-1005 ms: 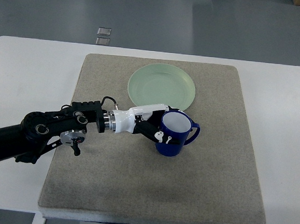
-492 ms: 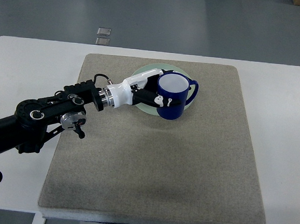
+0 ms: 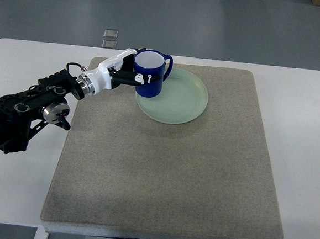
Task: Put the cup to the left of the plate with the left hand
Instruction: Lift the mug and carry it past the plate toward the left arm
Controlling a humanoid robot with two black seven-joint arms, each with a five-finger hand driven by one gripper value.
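While the left robot hand (image 3: 131, 76) grips it, the upright cup (image 3: 149, 74) points its handle right.

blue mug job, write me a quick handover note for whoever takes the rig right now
Left robot hand: shut on the blue mug, carrying it over the upper left rim of the green plate.
Right arm: not in view.
Plate sits on the grey mat, toward its far edge, on the white table.
Done: mug grasped, upright, handle pointing right.
Left: carry the mug further left until it clears the plate, set it on the mat left of the plate, release, withdraw.
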